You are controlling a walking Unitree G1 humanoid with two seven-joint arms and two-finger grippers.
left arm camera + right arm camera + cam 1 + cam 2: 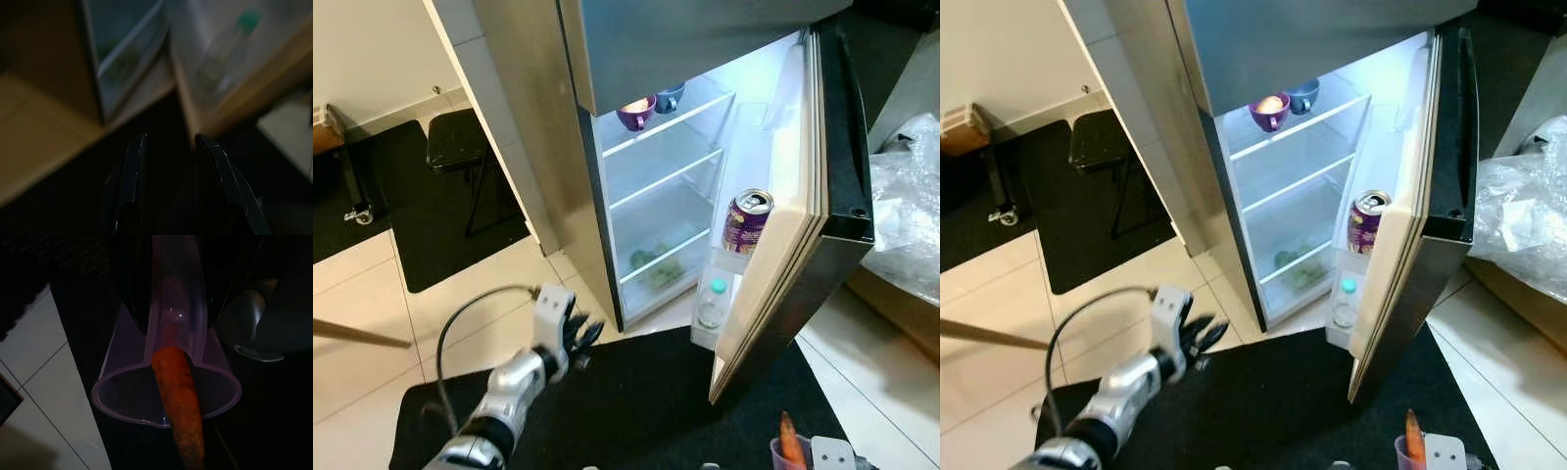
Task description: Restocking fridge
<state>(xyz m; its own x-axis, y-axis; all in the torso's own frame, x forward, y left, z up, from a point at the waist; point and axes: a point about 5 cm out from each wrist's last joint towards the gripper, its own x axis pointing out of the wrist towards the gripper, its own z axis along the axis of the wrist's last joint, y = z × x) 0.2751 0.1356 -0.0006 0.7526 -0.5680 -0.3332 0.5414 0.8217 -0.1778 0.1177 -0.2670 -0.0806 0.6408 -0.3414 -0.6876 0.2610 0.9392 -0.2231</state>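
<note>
The fridge (666,186) stands open, its door (803,225) swung out to the right. A purple bowl (635,113) and a blue bowl (669,96) sit on the top shelf, and greens (656,266) lie in the bottom drawer. The door rack holds a purple can (745,220) and, lower down, a green-capped bottle (712,304). My left gripper (582,338) hovers low over the black mat in front of the fridge, open with nothing in it. My right gripper (171,308) is shut on a clear purple cup (166,382) with a carrot (178,401) sticking out of it, low at the right.
A black mat (656,401) covers the floor before the fridge. A black stool (460,147) stands to the left on another dark mat. Crumpled clear plastic bags (906,206) lie right of the door. A wooden stick (357,335) reaches in from the left edge.
</note>
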